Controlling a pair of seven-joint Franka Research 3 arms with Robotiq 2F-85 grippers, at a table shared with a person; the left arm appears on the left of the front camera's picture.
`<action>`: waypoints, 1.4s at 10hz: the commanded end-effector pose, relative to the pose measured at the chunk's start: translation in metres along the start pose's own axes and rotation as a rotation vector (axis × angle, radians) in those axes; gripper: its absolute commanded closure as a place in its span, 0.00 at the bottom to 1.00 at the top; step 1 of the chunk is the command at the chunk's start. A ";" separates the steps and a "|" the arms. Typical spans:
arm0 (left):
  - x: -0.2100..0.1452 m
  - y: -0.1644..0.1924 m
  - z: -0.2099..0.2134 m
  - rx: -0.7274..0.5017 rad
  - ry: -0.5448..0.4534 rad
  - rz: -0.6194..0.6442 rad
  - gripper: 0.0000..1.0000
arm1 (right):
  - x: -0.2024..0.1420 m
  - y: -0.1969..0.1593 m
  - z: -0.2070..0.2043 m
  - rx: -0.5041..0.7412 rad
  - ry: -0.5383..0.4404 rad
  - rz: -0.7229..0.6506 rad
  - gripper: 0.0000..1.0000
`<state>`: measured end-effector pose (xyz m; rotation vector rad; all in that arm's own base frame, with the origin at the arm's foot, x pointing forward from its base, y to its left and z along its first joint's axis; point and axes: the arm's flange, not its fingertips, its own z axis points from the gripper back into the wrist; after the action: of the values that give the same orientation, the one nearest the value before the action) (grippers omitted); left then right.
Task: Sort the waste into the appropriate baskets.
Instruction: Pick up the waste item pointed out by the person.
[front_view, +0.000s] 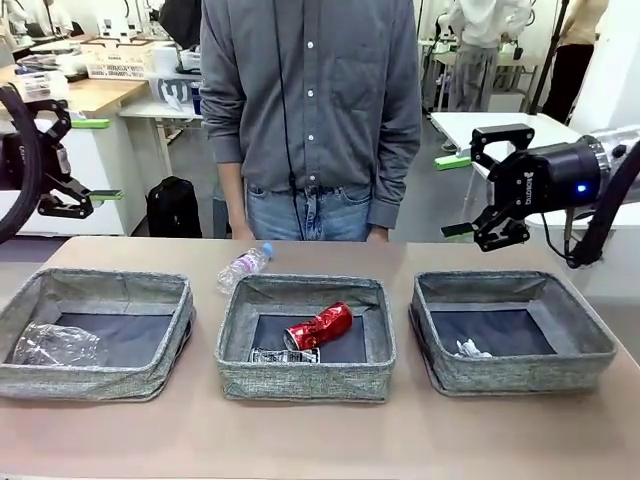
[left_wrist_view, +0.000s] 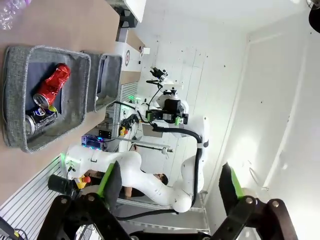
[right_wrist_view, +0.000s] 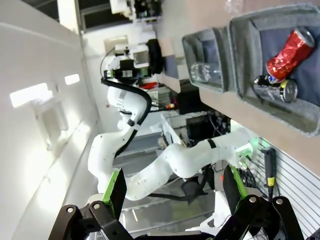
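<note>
1. The clear blue-capped plastic bottle (front_view: 243, 266) lies on its side on the worktop (front_view: 320, 430), touching or just beside the far left corner of the middle basket (front_view: 306, 338). It is the one piece of waste outside a basket, so by my judgement it is the item left to sort.
2. The middle basket holds the crushed red can (front_view: 319, 326) and the dark printed can (front_view: 283, 355), close together at its front; metal appears grouped here.
3. The left basket (front_view: 95, 330) holds the clear plastic cup (front_view: 55, 343) in its near left corner. The bottle likely belongs with it, as plastic.
4. The right basket (front_view: 510, 330) holds the crumpled white paper wad (front_view: 470, 349).
5. The left gripper (front_view: 62, 160) is raised well clear of the worktop at the left edge, jaws parted and empty.
6. The right gripper (front_view: 490, 180) hangs above and behind the right basket, turned toward the middle, jaws spread and empty.
7. A person stands at the far side behind the bottle, arms down, hands mostly hidden by the worktop edge.
</note>
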<state>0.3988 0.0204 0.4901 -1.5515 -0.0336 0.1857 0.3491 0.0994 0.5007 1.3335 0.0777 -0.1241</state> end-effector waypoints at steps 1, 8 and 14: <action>0.000 -0.003 0.002 -0.008 0.012 -0.002 0.00 | 0.001 0.005 0.000 0.012 -0.001 -0.004 0.00; 0.000 -0.003 0.002 -0.008 0.012 -0.002 0.00 | 0.001 0.005 0.000 0.012 -0.001 -0.004 0.00; 0.000 -0.003 0.002 -0.008 0.012 -0.002 0.00 | 0.001 0.005 0.000 0.012 -0.001 -0.004 0.00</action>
<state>0.3988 0.0203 0.4903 -1.5517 -0.0335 0.1849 0.3492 0.0987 0.5006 1.3334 0.0775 -0.1254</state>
